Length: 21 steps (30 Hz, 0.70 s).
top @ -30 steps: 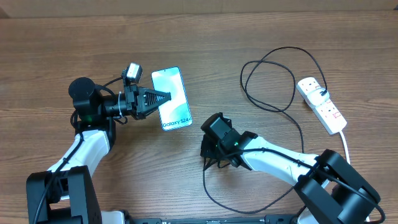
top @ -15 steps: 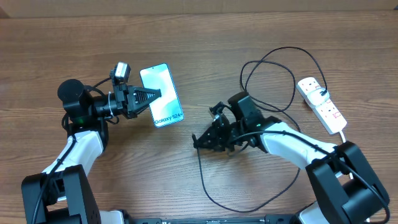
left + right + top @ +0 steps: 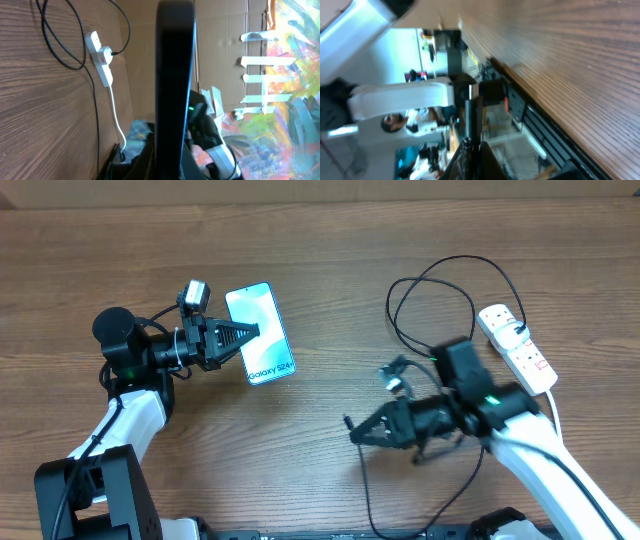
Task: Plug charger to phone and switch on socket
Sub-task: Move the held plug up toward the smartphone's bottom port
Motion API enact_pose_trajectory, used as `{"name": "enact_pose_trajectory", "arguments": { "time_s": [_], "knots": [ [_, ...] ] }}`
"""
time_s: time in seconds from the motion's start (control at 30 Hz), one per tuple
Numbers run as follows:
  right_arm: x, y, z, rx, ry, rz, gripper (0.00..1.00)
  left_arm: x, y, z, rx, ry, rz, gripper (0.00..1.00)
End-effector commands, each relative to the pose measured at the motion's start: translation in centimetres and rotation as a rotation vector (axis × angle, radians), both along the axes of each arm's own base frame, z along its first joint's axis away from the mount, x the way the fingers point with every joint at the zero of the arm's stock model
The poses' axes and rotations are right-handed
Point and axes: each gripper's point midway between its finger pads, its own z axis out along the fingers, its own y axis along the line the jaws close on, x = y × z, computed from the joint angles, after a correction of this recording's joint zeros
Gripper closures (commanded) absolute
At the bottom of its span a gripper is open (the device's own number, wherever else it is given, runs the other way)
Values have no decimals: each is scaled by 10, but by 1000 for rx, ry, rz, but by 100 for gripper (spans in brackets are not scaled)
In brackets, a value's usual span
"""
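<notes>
My left gripper (image 3: 252, 333) is shut on the left edge of the phone (image 3: 265, 310) and holds it above the table, lit "Galaxy S24" screen up. In the left wrist view the phone (image 3: 175, 75) shows edge-on as a dark bar. My right gripper (image 3: 351, 434) is shut on the free end of the charger (image 3: 462, 258), off the table right of the phone and pointing towards it; the black cable hangs below it. In the right wrist view the jaws (image 3: 472, 147) pinch a thin dark tip. The socket (image 3: 517, 348) lies at the far right with the charger plugged in.
The charger's slack lies in loops left of the socket. The socket's thick white cord (image 3: 556, 408) runs off the front right edge. The socket (image 3: 100, 62) and the black cable (image 3: 96, 115) also show in the left wrist view.
My right arm has swung right and lifted, carrying the cable end with it. My left arm shifted left with the phone a second ago and has held still since.
</notes>
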Motion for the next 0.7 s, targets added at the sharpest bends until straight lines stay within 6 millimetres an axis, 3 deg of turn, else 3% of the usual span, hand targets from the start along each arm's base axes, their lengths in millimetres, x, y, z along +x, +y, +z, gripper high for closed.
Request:
{"name": "enact_pose_trajectory", "arguments": {
  "time_s": [0.0,0.1,0.27,0.5,0.67],
  "knots": [
    [-14,-12,32,71,-181,-2,96,3,1,7,7,-37,-8,96],
    [-19,-21,39,35,-290,-58,96,8,2,7,8,-36,22,96],
    [-5,-20,28,57,-278,-156,96,10,-2,7,9,-36,33,96],
    [8,-5,11,233,-208,-165,96,9,-11,7,8,-30,17,96],
    [6,17,22,321,-222,-104,96,7,-20,17,19,-131,-3,96]
  ]
}}
